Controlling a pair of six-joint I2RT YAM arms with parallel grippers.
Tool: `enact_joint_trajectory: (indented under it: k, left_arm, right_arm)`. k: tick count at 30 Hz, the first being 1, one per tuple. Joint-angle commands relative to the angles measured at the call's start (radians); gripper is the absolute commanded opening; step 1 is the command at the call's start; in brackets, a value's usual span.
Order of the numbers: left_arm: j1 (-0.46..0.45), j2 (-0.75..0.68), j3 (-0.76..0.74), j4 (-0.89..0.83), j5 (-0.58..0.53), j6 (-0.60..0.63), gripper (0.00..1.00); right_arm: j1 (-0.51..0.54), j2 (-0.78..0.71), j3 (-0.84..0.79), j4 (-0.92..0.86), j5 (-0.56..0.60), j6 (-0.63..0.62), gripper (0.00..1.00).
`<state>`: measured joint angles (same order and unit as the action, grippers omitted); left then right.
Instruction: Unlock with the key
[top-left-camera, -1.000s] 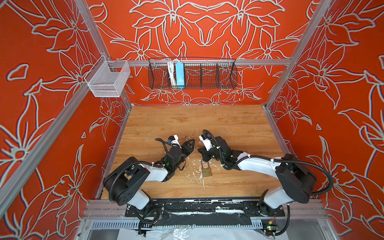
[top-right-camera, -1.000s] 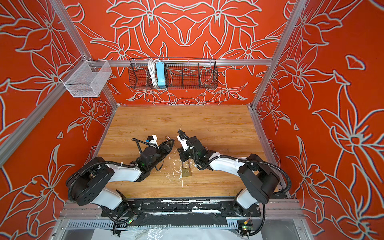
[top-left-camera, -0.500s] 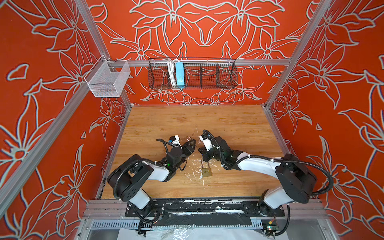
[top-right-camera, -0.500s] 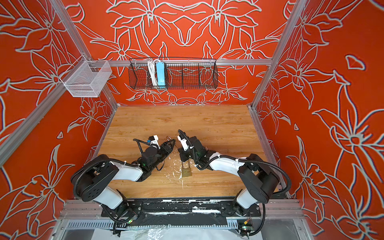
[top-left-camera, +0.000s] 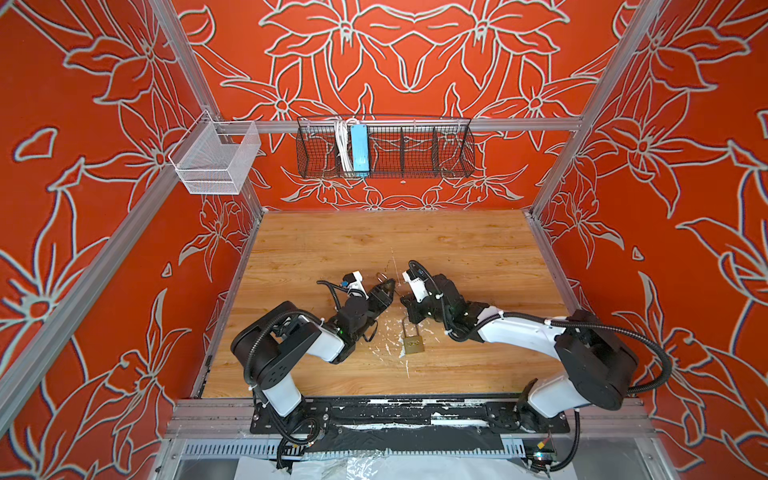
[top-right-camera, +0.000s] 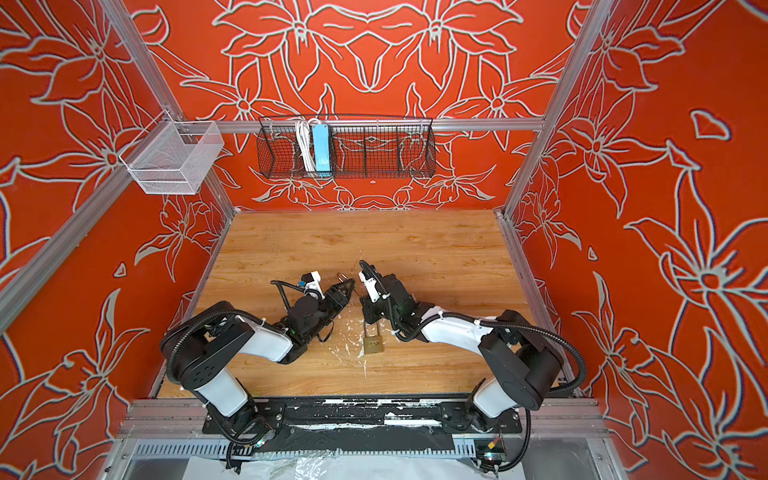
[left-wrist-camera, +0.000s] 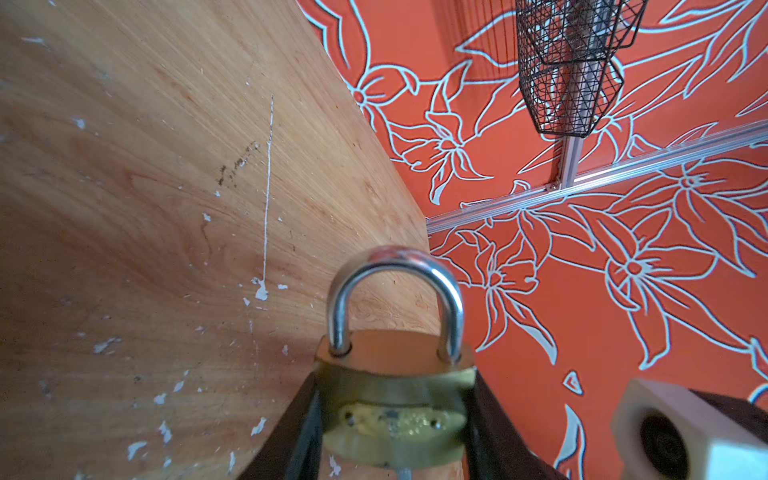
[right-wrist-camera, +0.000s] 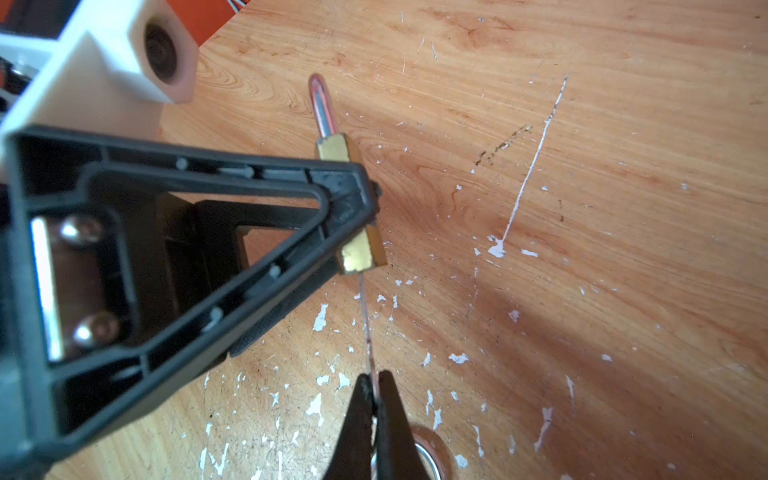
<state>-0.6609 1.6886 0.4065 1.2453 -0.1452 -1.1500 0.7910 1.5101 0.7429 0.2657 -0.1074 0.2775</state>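
the task stands at the meeting of key and lock, with the turn not yet done. the left gripper (top-left-camera: 385, 287) is clamped on either side of a small brass padlock with a steel shackle (left-wrist-camera: 395, 395), which it holds clear above the wooden tabletop (top-left-camera: 374, 241), near the middle. both legs of the shackle sit down in the body, so the lock reads as locked. the right gripper (right-wrist-camera: 376, 395) has its tips pressed together on a thin metal key (right-wrist-camera: 366, 324), seen edge-on in the right wrist view. the blade runs straight from those tips up to the underside of the padlock. how deep it sits in the keyway i cannot tell (the left wrist view shows only a grey sliver below the lock's base). a key ring (right-wrist-camera: 432, 453) hangs by the right gripper's tips.

what is left, by my judgement: seat the blade fully if it is not, twist it, and see the shackle spring free.

in both top views the two arms reach low and forward from the base, their forearms converging, the grippers almost tip to tip. the left wrist is rolled so the shackle points away from the robot. the right elbow juts outward with the wrist bent inward toward the lock.

a second brass padlock (top-left-camera: 413, 344) lies flat on the tabletop, nearer the base and apart from both grippers.
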Motion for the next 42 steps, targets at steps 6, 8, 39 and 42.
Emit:
enact_joint_trajectory:
  k: [6, 8, 39, 42]
  left_arm:
    - [-0.008, 0.054, -0.021, 0.174, -0.077, -0.016, 0.0]
    - [-0.008, 0.053, -0.024, 0.174, -0.083, -0.019, 0.0]
    - [-0.008, -0.006, -0.054, 0.174, -0.116, -0.095, 0.0]
    - [-0.008, -0.002, -0.05, 0.173, -0.107, -0.099, 0.0]
  right_arm:
    - [-0.001, -0.061, -0.018, 0.063, 0.021, 0.011, 0.0]
    - [-0.001, -0.065, -0.02, 0.062, 0.023, 0.008, 0.0]
    - [0.002, 0.032, 0.048, 0.018, -0.08, 0.0, 0.0]
    - [0.001, 0.04, 0.05, 0.018, -0.082, 0.002, 0.0]
